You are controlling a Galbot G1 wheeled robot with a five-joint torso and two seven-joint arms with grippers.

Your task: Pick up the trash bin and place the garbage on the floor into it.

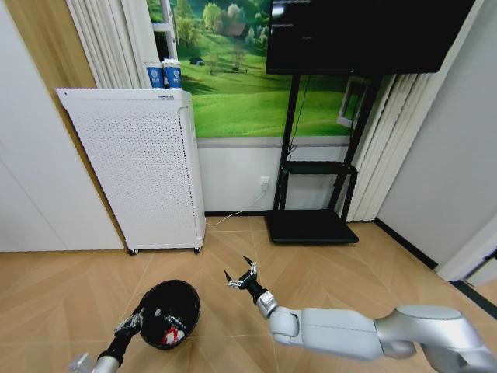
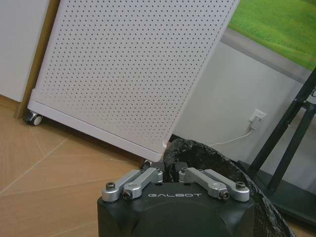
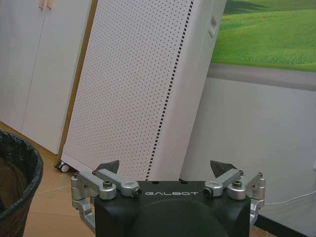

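Over wood floor, left claw grips trash bin rim.

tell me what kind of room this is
Probably an indoor living room or office-style demo room: wood-pattern floor, a dark screen on a black floor stand, a landscape mural on the wall, and a white perforated cabinet on castors.

Black round trash bin, lifted off the floor, holds red-and-white garbage.
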